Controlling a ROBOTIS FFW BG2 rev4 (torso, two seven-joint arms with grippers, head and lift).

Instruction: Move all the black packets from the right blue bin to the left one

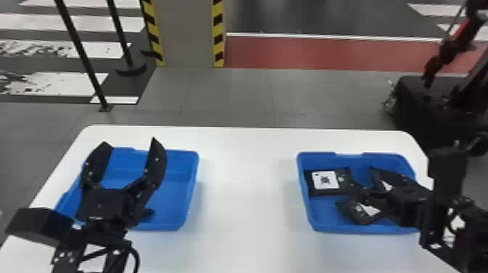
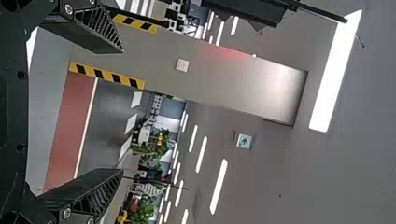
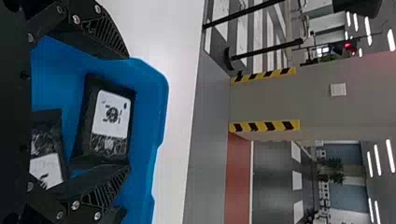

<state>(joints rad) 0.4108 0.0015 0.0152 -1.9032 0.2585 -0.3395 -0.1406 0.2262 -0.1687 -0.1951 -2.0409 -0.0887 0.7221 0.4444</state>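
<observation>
My left gripper [image 1: 131, 142] stands open over the left blue bin [image 1: 187, 188]. A small dark shape [image 1: 147, 213] shows beside it; I cannot tell what it is. The left wrist view has the same gripper [image 2: 123, 111] with nothing between its fingers. At the right blue bin [image 1: 316, 227], my right gripper [image 1: 354, 187] reaches in from the right, partly hiding the contents. A black packet with a white label [image 1: 325, 180] lies in that bin's left part. In the right wrist view, the open gripper [image 3: 128, 112] has a labelled packet [image 3: 109, 123] between its spread fingers, and another packet [image 3: 46, 163] lies nearer its base.
Both bins stand on a white table [image 1: 247, 181], with a wide stretch of tabletop between them. Beyond the far edge are a pillar [image 1: 187, 32] with striped edges and black posts [image 1: 81, 54]. Dark equipment [image 1: 417, 105] stands behind the table's right corner.
</observation>
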